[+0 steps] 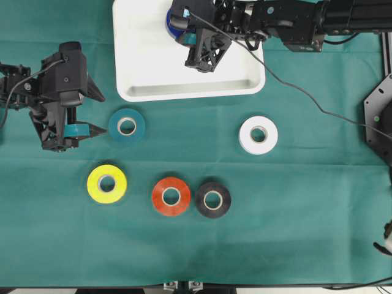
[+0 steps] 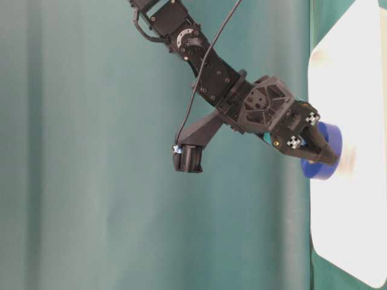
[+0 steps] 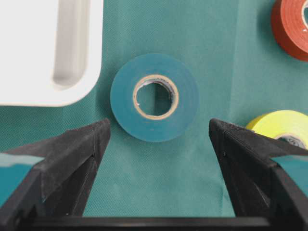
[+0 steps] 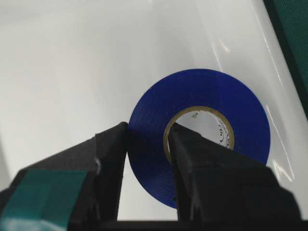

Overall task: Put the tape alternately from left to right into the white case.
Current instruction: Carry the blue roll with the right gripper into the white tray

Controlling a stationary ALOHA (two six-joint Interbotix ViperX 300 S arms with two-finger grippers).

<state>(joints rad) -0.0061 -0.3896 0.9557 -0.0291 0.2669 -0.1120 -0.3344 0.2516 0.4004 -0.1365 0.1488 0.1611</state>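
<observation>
My right gripper [image 4: 148, 130] is shut on the blue tape [image 4: 231, 103], one finger inside the core and one outside the rim. It holds the roll at the back of the white case [image 1: 141, 61]; from table level the blue tape [image 2: 329, 140] tilts against the case [image 2: 357, 229]. My left gripper [image 3: 159, 129] is open, its fingers wider than the teal tape [image 3: 125, 101] lying just ahead of them on the cloth. Overhead, the left gripper [image 1: 103, 114] sits left of the teal roll [image 1: 139, 127]. Yellow [image 1: 93, 185], orange-red [image 1: 158, 197], black [image 1: 201, 201] and white [image 1: 247, 136] rolls lie flat on the cloth.
A green cloth covers the table. A black cable [image 1: 294, 86] trails from the right arm across the cloth past the case's right corner. A black metal frame [image 1: 376, 116] stands at the right edge.
</observation>
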